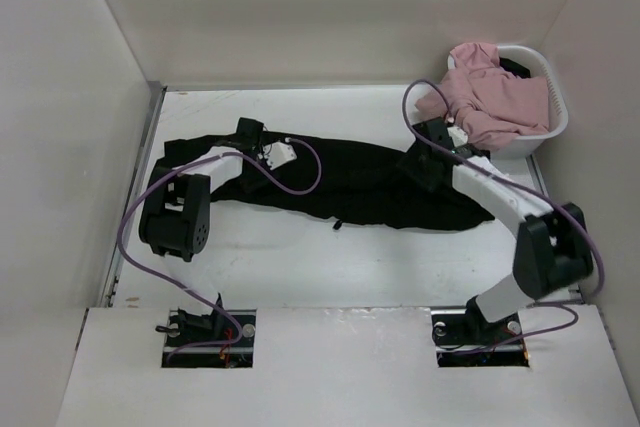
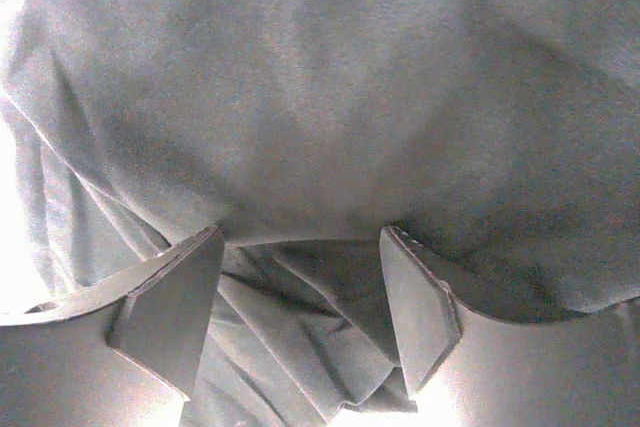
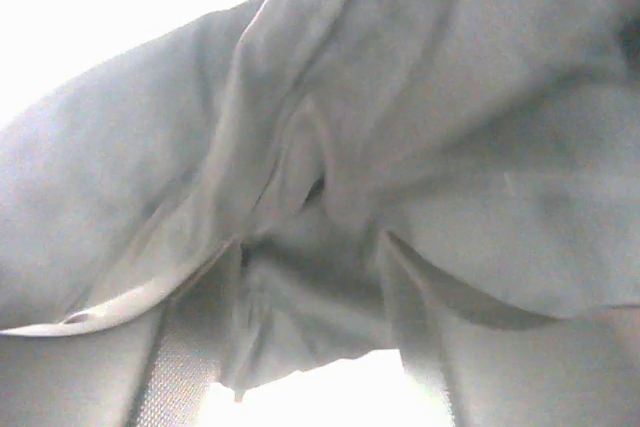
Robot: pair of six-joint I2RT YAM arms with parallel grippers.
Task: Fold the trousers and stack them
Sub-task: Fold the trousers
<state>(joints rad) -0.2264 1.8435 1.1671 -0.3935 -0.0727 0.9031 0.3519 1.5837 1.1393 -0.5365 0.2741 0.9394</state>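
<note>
The black trousers lie stretched left to right across the middle of the white table. My left gripper is over them near the left end. In the left wrist view its fingers stand partly closed, a bunch of folded fabric filling the gap between them. My right gripper is at the far edge near the right end. Its fingers stand open at a gathered fold of the trousers, whose lower edge hangs free over the bright table.
A white laundry basket with pink garments stands at the back right, close to my right arm. White walls close in the table on the left, back and right. A purple cable loops over the trousers.
</note>
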